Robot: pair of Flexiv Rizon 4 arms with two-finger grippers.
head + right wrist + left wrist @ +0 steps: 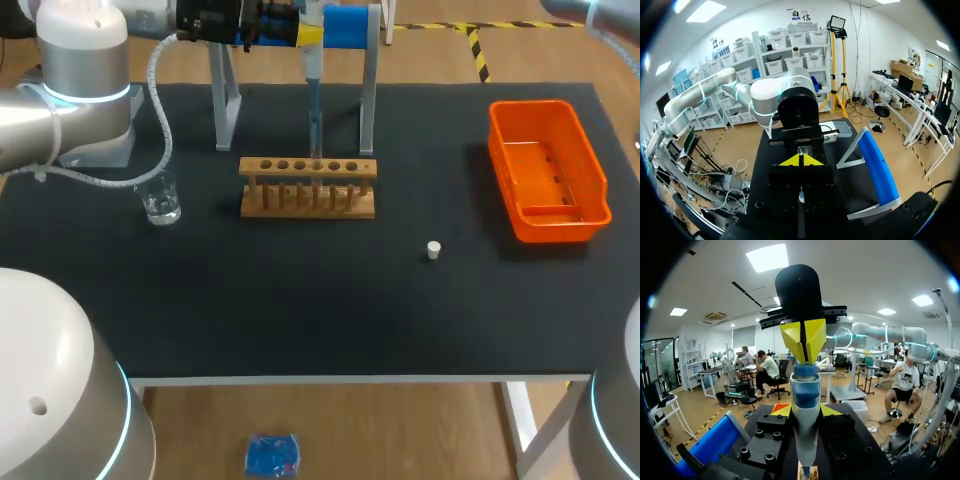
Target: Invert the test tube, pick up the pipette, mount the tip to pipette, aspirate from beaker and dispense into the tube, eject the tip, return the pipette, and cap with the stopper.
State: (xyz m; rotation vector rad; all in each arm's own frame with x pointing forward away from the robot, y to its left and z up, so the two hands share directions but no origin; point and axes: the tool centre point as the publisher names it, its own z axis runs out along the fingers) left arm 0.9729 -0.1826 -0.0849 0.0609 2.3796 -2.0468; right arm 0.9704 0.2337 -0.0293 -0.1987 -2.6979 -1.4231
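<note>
Pipette [313,90]: held upright at the table's [300,310] 12 o'clock edge, in front of the blue-barred stand [350,25]. Its lower end reaches one of the middle holes of the wooden rack [308,170].

Left gripper [308,34]: comes in level from 9 o'clock. Its fingers are clamped on the pipette's white barrel from two sides, and the left wrist view shows a yellow tip on either flank.

Right gripper [802,347]: reaches in at a slant to the pipette's top. Its yellow tips are pressed together with nothing between them, and they meet the blue top end of the pipette. It lies outside the head view.

Beaker [160,198]: upright at the rack's 9 o'clock, apart from it, with clear liquid in the bottom.

Stopper [433,250]: small and white, alone on the table at the rack's 4 o'clock.

Orange bin [600,190]: at the rack's 3 o'clock, near the table's edge, well apart from the rack.
</note>
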